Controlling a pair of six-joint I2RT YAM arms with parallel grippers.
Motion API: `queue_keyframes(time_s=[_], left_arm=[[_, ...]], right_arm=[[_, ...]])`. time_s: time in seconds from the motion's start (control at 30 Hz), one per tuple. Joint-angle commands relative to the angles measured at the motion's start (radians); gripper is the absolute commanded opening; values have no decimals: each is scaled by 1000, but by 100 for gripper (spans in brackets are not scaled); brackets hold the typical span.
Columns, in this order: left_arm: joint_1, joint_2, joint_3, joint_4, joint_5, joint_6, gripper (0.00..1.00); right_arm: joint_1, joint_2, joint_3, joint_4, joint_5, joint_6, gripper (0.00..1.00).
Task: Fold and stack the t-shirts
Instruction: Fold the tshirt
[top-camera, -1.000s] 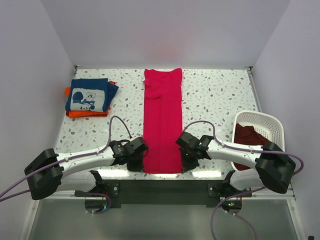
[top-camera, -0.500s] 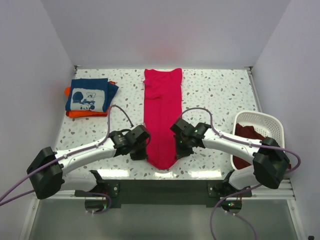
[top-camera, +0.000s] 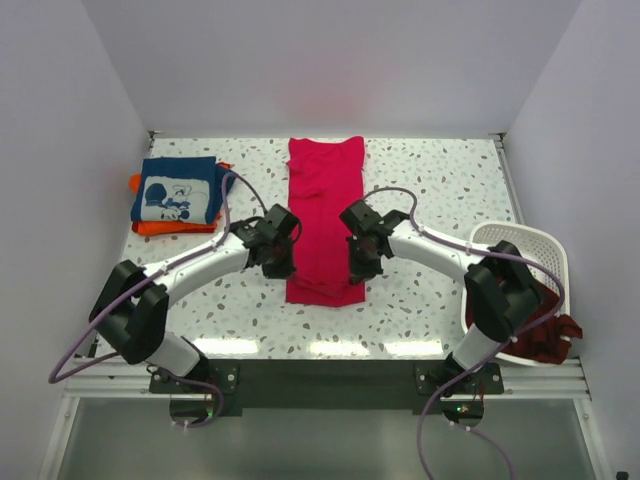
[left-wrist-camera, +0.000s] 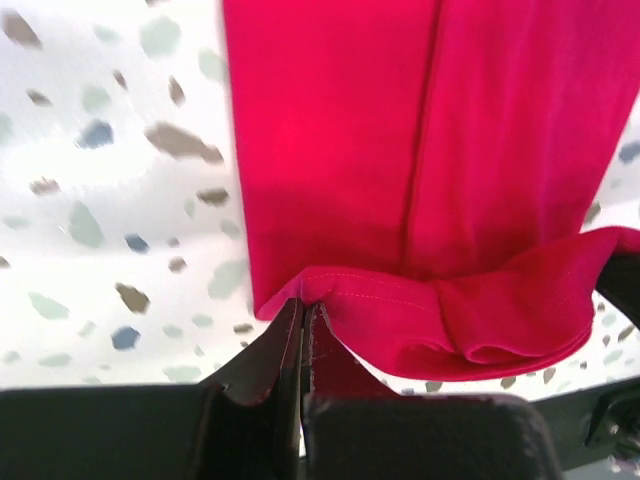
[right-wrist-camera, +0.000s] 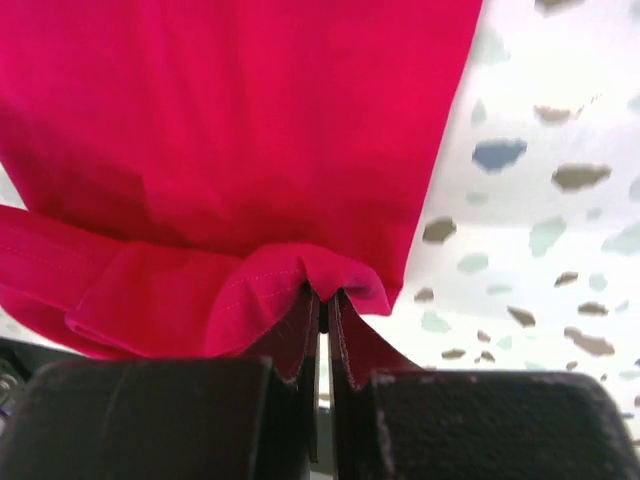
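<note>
From above you see the crimson-pink t-shirt (top-camera: 325, 200) lying lengthwise down the middle of the counter (top-camera: 430, 190), with its near end doubled over. Only your wrist views show the grip. The left gripper (left-wrist-camera: 302, 308) has its jaws pinched tight on the hem's left corner, and the right gripper (right-wrist-camera: 322, 297) jaws pinch the right corner.

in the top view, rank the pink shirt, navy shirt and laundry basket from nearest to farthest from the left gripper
1. pink shirt, centre: its hem is pinched in the jaws of the left gripper.
2. navy shirt, folded at the far left.
3. laundry basket, at the right edge.
</note>
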Motion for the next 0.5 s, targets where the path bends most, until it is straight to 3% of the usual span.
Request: queue_keyframes(time_s=[0.0,0.47], left_arm=[[74,65,96,34,-21,116,0],[244,395,486,18,25,245,0]], right_arm=[[-41,62,98,8,21,-64,0],[-202,351,493,-72,27,-162,0]])
